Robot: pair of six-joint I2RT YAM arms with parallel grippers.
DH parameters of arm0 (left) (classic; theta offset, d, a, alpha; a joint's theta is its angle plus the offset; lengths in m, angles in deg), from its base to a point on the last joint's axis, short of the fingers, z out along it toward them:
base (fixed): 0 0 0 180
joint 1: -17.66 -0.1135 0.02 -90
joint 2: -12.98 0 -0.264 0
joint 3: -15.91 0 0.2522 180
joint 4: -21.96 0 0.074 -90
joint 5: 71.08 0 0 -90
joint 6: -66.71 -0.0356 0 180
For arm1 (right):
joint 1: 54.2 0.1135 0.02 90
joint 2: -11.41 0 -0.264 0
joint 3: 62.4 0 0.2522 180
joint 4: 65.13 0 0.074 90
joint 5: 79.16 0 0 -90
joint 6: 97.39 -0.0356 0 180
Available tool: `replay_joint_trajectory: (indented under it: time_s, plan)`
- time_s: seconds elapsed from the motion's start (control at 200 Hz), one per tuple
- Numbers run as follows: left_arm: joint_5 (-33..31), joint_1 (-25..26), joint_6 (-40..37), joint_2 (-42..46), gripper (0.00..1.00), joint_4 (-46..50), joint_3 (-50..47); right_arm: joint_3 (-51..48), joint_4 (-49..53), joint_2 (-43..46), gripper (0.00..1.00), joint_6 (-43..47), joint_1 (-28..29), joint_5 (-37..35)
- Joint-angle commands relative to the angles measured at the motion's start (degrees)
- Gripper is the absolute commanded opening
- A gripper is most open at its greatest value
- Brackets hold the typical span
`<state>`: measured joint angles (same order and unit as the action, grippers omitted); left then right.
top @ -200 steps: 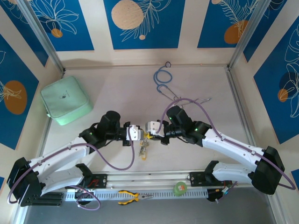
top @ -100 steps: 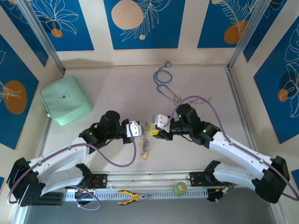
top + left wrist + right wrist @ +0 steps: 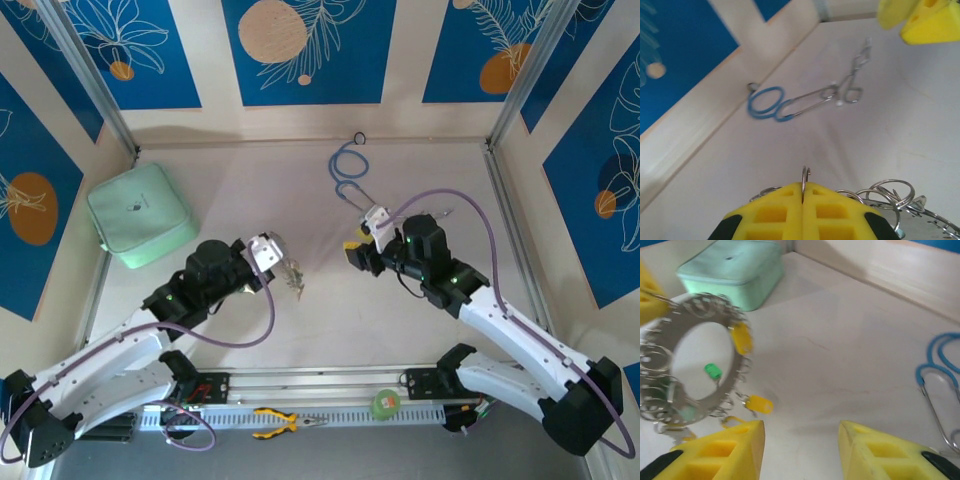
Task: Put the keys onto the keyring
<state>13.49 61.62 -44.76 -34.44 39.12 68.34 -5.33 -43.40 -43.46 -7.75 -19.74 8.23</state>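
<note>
The keyring (image 3: 687, 357), a pale silvery ring fringed with small wire loops and yellow tags (image 3: 759, 404), hangs in the air from my left gripper (image 3: 272, 250). Its yellow fingers (image 3: 775, 210) are shut on a thin wire ring (image 3: 805, 177) of the bunch. Keys (image 3: 293, 278) dangle below it, one with a green head (image 3: 713, 371). My right gripper (image 3: 362, 235) is open with nothing between its fingers (image 3: 720, 450). It hovers to the right of the keyring, apart from it.
A mint green case (image 3: 140, 215) lies at the left. A blue looped tube (image 3: 347, 165) joined to metal forceps (image 3: 845, 92) lies at the back, a tiny black ring (image 3: 359, 138) behind it. Yellow-handled pliers (image 3: 280, 422) and a green roll (image 3: 385, 403) rest on the front rail.
The right gripper opened, let go of the bunch and drew back to the right. The left gripper swung up and left, carrying the keyring away from the centre.
</note>
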Motion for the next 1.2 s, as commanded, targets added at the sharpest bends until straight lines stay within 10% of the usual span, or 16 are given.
replay_joint_trajectory:
  time_s: [0.0,0.495,0.755,1.195]
  plan:
    - [-10.2,-3.4,4.8,1.5,0.0,3.4,4.6,5.7,4.7,-4.0,0.42,-11.5,-2.0,-1.2]
    - [-18.6,-26.2,19.1,5.6,0.0,9.9,6.9,28.9,17.1,-36.7,0.45,-14.7,10.2,5.8]
    - [-24.5,-28.2,18.9,7.1,0.0,9.8,5.4,38.7,14.3,-52.0,0.5,-7.7,19.0,3.9]
    - [-27.5,-28.1,22.2,12.6,0.0,10.0,4.1,57.1,27.5,-67.3,0.44,-49.2,28.1,-13.3]
